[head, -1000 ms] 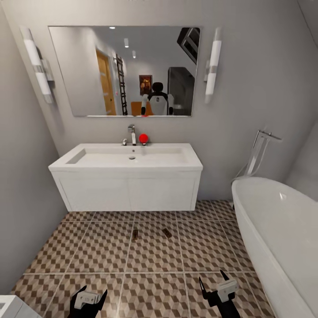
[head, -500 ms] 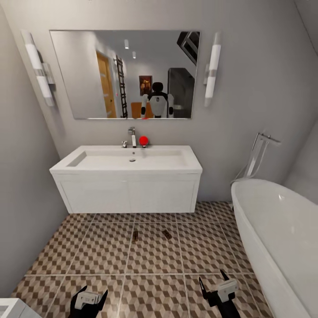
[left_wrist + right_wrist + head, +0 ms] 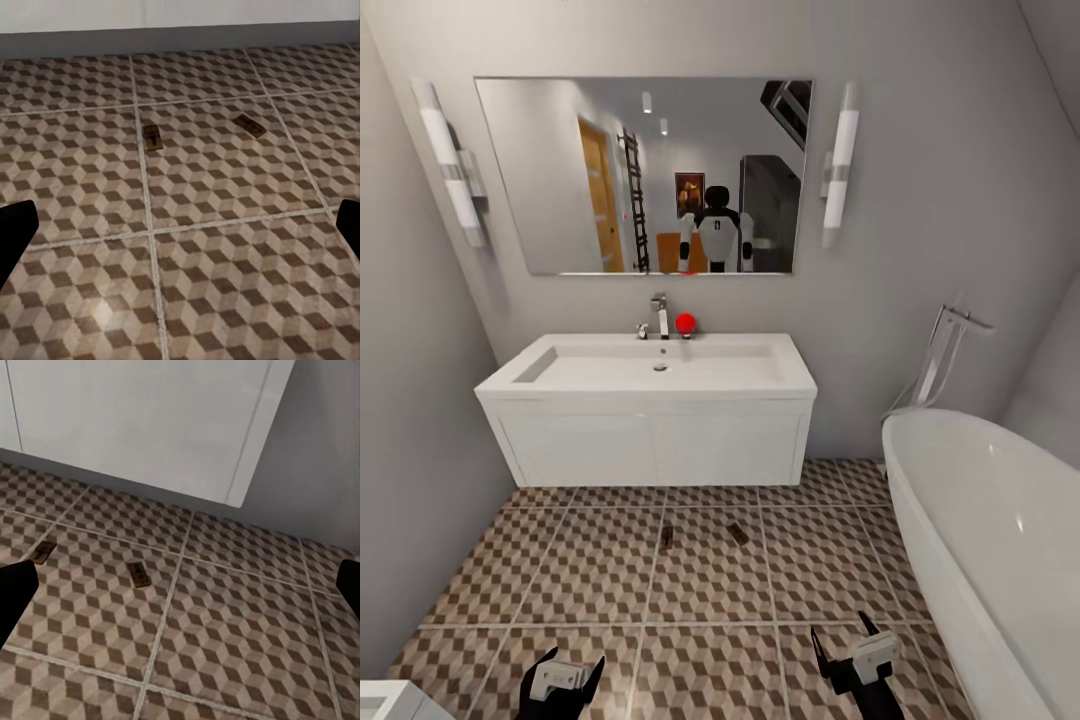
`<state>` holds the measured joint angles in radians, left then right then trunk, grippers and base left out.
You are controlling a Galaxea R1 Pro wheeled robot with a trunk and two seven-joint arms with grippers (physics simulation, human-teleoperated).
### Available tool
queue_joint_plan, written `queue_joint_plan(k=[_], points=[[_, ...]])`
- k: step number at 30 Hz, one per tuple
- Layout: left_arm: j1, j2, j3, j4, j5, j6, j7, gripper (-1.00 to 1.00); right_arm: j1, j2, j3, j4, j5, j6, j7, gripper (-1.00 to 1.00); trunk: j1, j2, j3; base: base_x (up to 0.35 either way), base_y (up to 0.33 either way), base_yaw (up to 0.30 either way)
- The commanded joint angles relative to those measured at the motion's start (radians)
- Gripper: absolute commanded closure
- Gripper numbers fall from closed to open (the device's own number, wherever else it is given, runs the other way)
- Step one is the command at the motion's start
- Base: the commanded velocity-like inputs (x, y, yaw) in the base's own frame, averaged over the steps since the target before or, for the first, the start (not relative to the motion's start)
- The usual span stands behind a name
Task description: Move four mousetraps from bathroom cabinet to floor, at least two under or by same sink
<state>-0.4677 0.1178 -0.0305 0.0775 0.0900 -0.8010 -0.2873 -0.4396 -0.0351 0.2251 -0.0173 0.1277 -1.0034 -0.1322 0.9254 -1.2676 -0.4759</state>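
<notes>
Two mousetraps [image 3: 666, 539] [image 3: 737, 534], small brown boards, lie flat and apart on the cube-patterned bathroom floor [image 3: 560, 580], just in front of the white sink unit [image 3: 650, 440]. Open tile spreads toward the robot; the bathtub [image 3: 980, 540] hems the right. Left tool [image 3: 560, 680] and right tool [image 3: 855, 655] hover empty, fingers apart.

1. The bathroom floor [image 3: 710, 590] is hard tile with a brown, beige and white cube print and pale grout lines. It looks smooth with a soft shine.
2. The two mousetraps [image 3: 666, 539] [image 3: 737, 534] look like brown wood.
3. The sink unit [image 3: 650, 440] is white, flat and matt.
4. The bathtub [image 3: 1000, 540] is white, smooth and glossy.
5. The tap [image 3: 660, 312] is shiny metal.
6. The mirror [image 3: 640, 170] is shiny glass.
7. The wall [image 3: 940, 200] is plain grey and matt.
</notes>
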Motion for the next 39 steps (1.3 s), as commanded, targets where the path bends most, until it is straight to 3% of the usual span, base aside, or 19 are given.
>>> queue_joint_plan(k=[1, 39], points=[[-0.002, 0.0, -0.003, 0.004, 0.01, -0.004, -0.007, -1.0, -0.001, 0.0, 0.002, 0.0, 0.01, -0.001, -0.01, -1.0, -0.004, 0.007, 0.002, 0.0, 0.0, 0.0], [0.0, -0.003, -0.003, 0.004, 0.01, -0.004, -0.007, -1.0, -0.001, 0.0, 0.002, 0.0, 0.01, -0.003, -0.01, -1.0, -0.15, 0.273, 0.121, 0.0, 0.0, 0.0]])
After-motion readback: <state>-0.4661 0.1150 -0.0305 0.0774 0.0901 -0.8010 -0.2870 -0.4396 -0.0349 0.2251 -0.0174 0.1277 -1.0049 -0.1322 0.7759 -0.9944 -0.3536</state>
